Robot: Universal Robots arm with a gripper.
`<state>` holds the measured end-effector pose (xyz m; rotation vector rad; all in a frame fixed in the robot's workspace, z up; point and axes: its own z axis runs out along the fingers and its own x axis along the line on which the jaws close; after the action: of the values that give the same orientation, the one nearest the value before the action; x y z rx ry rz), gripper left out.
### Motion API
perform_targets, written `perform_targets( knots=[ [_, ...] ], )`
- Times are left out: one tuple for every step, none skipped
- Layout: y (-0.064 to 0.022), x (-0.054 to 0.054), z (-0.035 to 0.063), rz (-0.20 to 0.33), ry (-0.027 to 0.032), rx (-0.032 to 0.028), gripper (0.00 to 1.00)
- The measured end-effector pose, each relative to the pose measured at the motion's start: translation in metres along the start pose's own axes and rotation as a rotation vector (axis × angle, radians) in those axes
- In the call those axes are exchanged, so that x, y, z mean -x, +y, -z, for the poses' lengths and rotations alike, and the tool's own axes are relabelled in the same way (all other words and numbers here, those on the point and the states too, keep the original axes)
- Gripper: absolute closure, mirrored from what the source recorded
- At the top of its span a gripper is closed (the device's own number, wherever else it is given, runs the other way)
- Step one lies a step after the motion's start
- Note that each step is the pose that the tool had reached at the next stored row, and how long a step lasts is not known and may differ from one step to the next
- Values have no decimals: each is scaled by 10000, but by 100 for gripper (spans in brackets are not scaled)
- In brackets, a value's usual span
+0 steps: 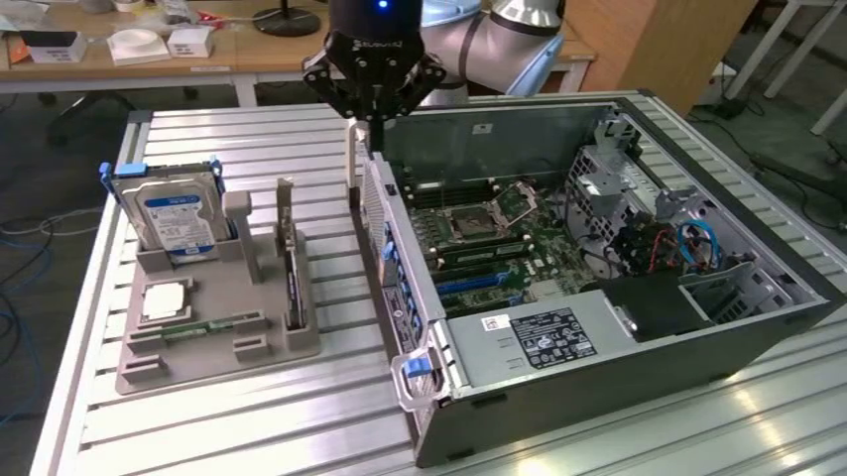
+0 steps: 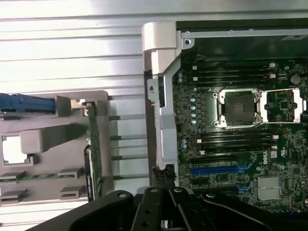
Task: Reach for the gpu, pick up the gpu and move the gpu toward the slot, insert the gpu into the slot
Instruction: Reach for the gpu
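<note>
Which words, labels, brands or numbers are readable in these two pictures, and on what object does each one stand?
"DELL": white letters on the motherboard, turned sideways in the wrist view.
Hard drive, blue label: the print is too small to read.
White sticker on the grey cover inside the computer case: the print and codes are too small to read.

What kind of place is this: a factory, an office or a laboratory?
Probably a robotics laboratory or workshop. A robot arm stands by an open computer case on a slatted metal table, a grey fixture holds a hard drive, and cluttered desks stand behind.
</note>
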<state>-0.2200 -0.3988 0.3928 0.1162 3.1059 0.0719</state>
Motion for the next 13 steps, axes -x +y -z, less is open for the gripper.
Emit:
perform_targets(
  knots=[
    [-3,-41,1,1,0,0,90],
    [-6,-80,2,2,-1,0,90],
    [-9,-115,3,1,0,0,90],
    [-11,-149,3,0,0,0,90],
    [-14,-184,4,0,0,0,90],
    [-17,-219,4,1,0,0,90],
    [-19,-250,4,1,0,0,90],
    [-22,-288,5,3,1,0,90],
    [-25,-325,6,1,1,0,90],
    [-27,-363,6,0,0,0,90],
    [-30,-402,7,0,1,0,90],
    [-33,-440,7,1,0,0,90],
    [-36,-477,7,1,1,0,90]
  ],
)
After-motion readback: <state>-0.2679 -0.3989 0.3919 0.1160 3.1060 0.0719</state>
